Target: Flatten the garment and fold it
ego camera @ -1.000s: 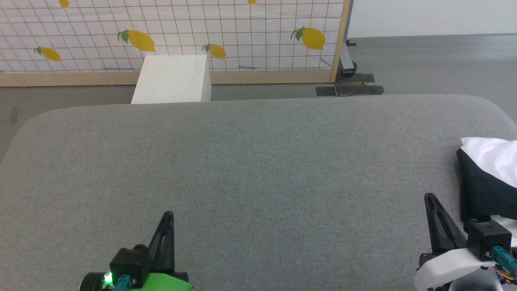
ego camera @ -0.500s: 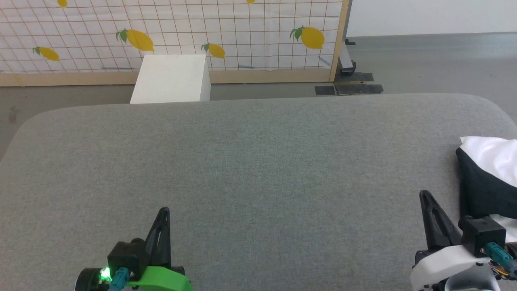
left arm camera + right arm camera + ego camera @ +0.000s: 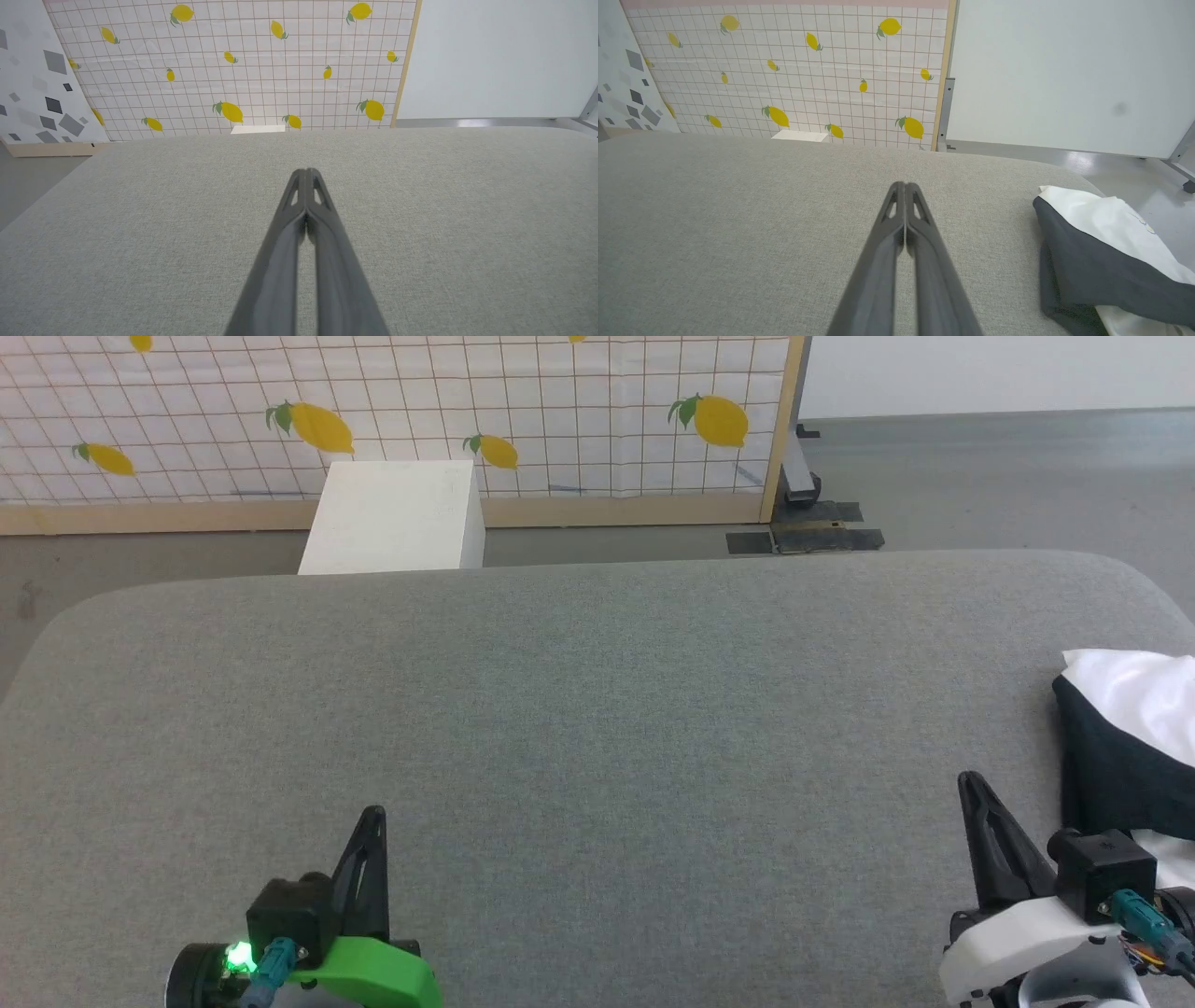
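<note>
The garment (image 3: 1125, 728), a white and black cloth shirt, lies bunched at the right edge of the grey padded table (image 3: 597, 709); the right wrist view has the garment (image 3: 1101, 252) at its right side. My right gripper (image 3: 969, 784) is shut and empty, low at the right, just left of the garment and apart from it; its closed tips (image 3: 904, 185) point across bare table. At the lower left my left gripper (image 3: 373, 814) is shut too, holding nothing, its closed tips (image 3: 306, 171) over bare table.
Behind the table's far edge stands a white box (image 3: 397, 518) on the floor. A lemon-print grid panel (image 3: 523, 411) in a wooden frame runs behind it, with grey floor (image 3: 1008, 476) to its right.
Both grippers have slid slightly up and to the left in the head view, staying shut. The whole picture has shifted a little, so the camera has moved. The garment lies as before.
</note>
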`<state>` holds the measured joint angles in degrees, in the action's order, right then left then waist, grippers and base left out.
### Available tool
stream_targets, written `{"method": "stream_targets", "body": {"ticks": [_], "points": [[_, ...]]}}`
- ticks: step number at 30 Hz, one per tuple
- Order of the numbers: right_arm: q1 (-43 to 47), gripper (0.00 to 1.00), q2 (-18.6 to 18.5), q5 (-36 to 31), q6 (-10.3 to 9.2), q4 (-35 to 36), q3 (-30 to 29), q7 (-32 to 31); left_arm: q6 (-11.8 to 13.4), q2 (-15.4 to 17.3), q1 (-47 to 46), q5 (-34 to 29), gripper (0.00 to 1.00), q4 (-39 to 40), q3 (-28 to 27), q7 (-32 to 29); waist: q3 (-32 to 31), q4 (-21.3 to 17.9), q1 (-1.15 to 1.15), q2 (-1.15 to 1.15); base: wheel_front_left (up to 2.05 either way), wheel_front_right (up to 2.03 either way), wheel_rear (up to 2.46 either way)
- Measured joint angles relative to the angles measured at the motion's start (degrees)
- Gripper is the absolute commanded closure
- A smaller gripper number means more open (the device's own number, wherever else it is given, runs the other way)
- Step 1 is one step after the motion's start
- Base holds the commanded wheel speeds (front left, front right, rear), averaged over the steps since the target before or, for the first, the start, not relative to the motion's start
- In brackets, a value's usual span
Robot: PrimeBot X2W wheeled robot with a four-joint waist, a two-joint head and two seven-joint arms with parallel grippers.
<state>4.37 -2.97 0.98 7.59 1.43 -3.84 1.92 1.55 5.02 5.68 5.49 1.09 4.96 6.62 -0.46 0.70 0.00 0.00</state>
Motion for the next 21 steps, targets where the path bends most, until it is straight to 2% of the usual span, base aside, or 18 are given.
{"method": "stream_targets", "body": {"ticks": [21], "points": [[-1.18,1.0,0.0,-0.11,0.0,-0.47,1.4,-0.69,-0.49,-0.88,-1.74,-1.4,1.0,-0.35,-1.7,-2.35,0.17,-0.26,0.0,0.0,0.0,0.0,0.0]]}}
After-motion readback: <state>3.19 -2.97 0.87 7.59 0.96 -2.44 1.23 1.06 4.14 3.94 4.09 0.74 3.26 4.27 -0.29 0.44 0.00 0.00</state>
